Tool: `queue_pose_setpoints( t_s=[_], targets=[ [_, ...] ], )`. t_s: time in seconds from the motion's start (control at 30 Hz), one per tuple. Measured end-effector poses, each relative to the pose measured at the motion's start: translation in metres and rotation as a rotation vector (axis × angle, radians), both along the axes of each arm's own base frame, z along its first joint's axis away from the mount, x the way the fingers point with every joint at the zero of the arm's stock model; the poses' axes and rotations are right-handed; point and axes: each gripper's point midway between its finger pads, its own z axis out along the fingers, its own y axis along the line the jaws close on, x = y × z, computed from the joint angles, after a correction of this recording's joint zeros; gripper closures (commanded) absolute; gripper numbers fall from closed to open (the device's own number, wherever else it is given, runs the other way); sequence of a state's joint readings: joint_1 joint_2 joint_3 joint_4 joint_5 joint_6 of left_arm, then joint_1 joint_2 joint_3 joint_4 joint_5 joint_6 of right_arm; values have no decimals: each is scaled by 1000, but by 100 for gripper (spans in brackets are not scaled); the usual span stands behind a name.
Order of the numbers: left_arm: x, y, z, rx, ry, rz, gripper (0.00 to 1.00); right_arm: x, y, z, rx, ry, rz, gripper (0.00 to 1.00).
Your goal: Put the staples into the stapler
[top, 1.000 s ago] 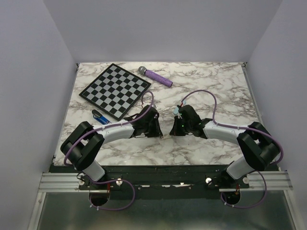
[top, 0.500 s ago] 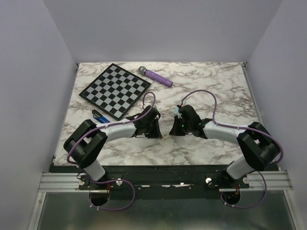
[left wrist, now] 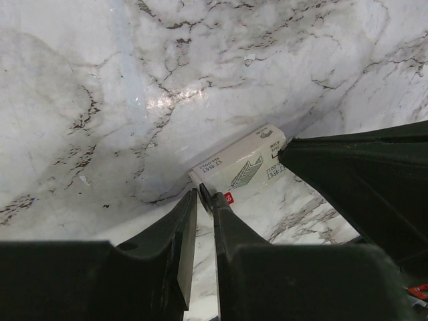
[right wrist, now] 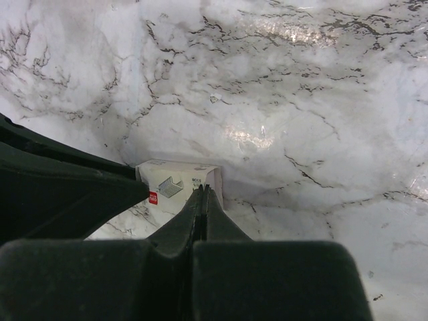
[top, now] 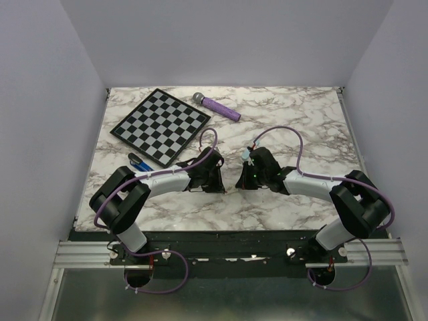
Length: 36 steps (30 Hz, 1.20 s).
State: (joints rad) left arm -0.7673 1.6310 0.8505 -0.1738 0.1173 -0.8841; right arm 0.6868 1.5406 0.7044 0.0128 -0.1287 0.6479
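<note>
Here, the box [left wrist: 237,167] lies at 1 o'clock, touching your left claw [left wrist: 202,197], long axis 8-to-2; that claw is barely parted, the right claw [right wrist: 202,190] clenched.

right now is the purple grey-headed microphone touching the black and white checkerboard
Apart: the top external view shows bare marble tabletop between microphone and checkerboard.

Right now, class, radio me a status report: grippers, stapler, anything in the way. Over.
Left gripper a slit open, tips at the staple box. Right gripper shut, at same box. Stapler untouched, lying by the chessboard. Nothing seen in the way.
</note>
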Motion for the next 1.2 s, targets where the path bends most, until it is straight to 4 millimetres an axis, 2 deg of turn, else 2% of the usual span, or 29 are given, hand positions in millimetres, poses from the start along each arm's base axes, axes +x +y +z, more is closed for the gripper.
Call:
queue_pose_setpoints(
  t_s=[1.03, 1.13, 1.2],
  targets=[
    [-3, 8, 0, 27, 3, 10, 80, -2, -1, 0, 15, 0, -13, 99],
    [-3, 8, 0, 29, 4, 11, 80, -2, -1, 0, 16, -1, -13, 99],
    [-4, 8, 0, 30, 5, 11, 80, -2, -1, 0, 17, -1, -13, 95]
  ],
)
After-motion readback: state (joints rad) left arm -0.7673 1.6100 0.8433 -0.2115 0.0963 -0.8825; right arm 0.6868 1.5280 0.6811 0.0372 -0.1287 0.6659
